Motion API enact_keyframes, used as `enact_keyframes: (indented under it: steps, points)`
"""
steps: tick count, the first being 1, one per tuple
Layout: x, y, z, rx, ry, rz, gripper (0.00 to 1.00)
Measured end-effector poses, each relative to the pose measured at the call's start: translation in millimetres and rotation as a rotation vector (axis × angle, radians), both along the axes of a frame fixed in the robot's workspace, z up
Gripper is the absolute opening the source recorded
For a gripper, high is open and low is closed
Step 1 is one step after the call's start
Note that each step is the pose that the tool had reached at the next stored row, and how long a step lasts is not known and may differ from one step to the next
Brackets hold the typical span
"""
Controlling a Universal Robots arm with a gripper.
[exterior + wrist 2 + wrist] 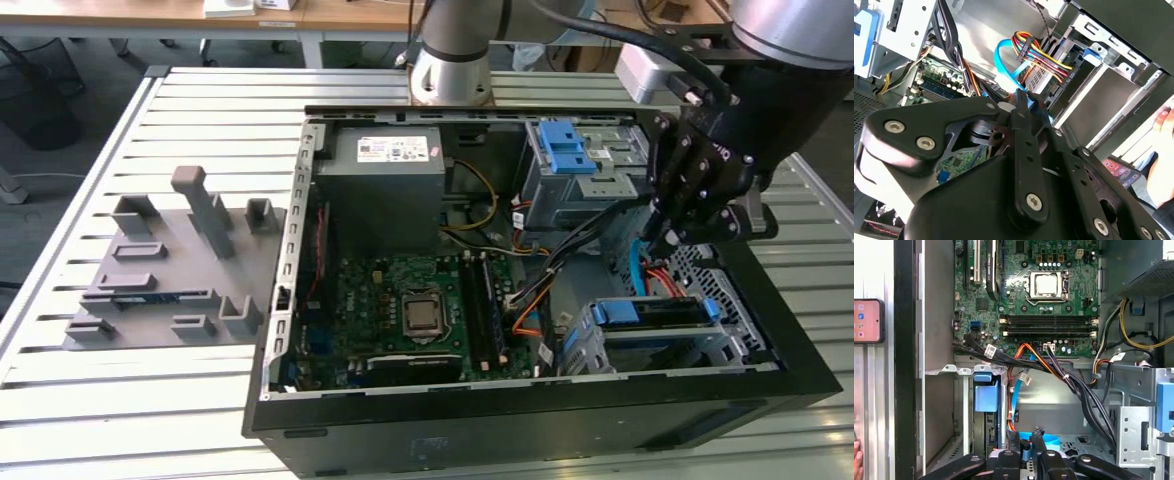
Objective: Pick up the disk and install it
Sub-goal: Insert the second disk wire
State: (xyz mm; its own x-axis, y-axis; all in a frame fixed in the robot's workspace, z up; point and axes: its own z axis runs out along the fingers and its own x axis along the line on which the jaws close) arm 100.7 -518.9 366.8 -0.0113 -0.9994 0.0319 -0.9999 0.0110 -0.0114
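Fingertips of the gripper (1027, 437) are drawn close together in both wrist views, right at a looping blue cable (1046, 440); whether they pinch it I cannot tell. They carry no drive. In the exterior view the gripper (663, 238) hangs inside the open computer case (534, 425), near its wall on the exterior view's right. The disk (654, 312) sits apart from it, just below in that picture, seated in its bay with blue rails showing at the edges. Beyond lie the motherboard (1046, 287) and the grey power-supply box (380, 185). Outside the case, a grey fixture (167, 270) rests on the slatted table (134, 400).
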Motion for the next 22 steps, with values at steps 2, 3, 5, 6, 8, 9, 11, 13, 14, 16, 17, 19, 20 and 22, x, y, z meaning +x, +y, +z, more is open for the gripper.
enact_keyframes:
  steps: [2,3,5,6,8,9,11,13,14,16,17,19,20,22]
  points:
    - [-0.1,0.0,-1.3,0.0153,0.0000,0.000,0.17]
    - [-0.1,0.0,-1.6,0.0301,0.0000,0.000,0.16]
    - [0.0,0.0,-1.8,0.0660,0.0000,0.000,0.16]
    - [0.0,0.0,-1.9,0.0851,0.0000,0.000,0.16]
    - [-0.1,-0.4,-3.8,0.1023,-0.0001,0.000,0.16]
    - [-0.4,-3.1,-6.6,0.1018,0.0001,0.000,0.16]
    - [-0.7,-8.2,-10.2,0.1020,0.0000,0.000,0.16]
    - [-0.8,-19.3,-15.6,0.1022,0.0000,0.000,0.16]
    - [-0.8,-23.2,-17.4,0.1024,0.0000,0.000,0.16]
    - [-0.8,-30.4,-20.9,0.1024,0.0001,0.000,0.16]
    - [-0.8,-32.6,-21.7,0.1025,0.0001,0.000,0.16]
    - [-0.8,-32.6,-21.8,0.1027,0.0002,0.000,0.16]
    - [-0.8,-32.6,-21.8,0.1026,0.0002,0.000,0.16]
    - [-0.8,-32.6,-21.7,0.1025,0.0002,0.000,0.16]
